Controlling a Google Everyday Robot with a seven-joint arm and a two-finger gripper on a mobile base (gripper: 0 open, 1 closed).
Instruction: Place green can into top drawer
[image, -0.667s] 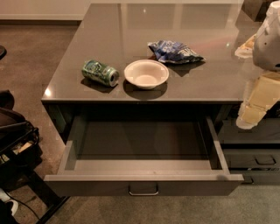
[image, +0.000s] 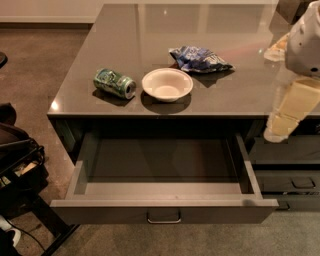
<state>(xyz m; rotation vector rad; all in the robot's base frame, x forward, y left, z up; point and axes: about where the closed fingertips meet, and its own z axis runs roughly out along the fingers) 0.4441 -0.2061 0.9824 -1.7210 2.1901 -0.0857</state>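
The green can (image: 115, 83) lies on its side on the grey counter top (image: 150, 30), near its front left, just left of a white bowl. The top drawer (image: 162, 172) below the counter is pulled wide open and holds nothing; its flat grey front carries a small silver bar handle (image: 164, 218). My gripper (image: 285, 117), cream-coloured, hangs at the right edge of the view, over the counter's front right corner and above the drawer's right side. It is far to the right of the can and holds nothing that I can see.
A white bowl (image: 167, 84) stands at the counter's front middle. A blue-and-white snack bag (image: 200, 59) lies behind it to the right. Narrower dark drawers (image: 292, 177) sit closed at the lower right. Dark equipment (image: 17, 165) stands on the carpet at the left.
My arm has shifted slightly to the left at the right edge. The can, the bowl, the bag and the drawer have not moved.
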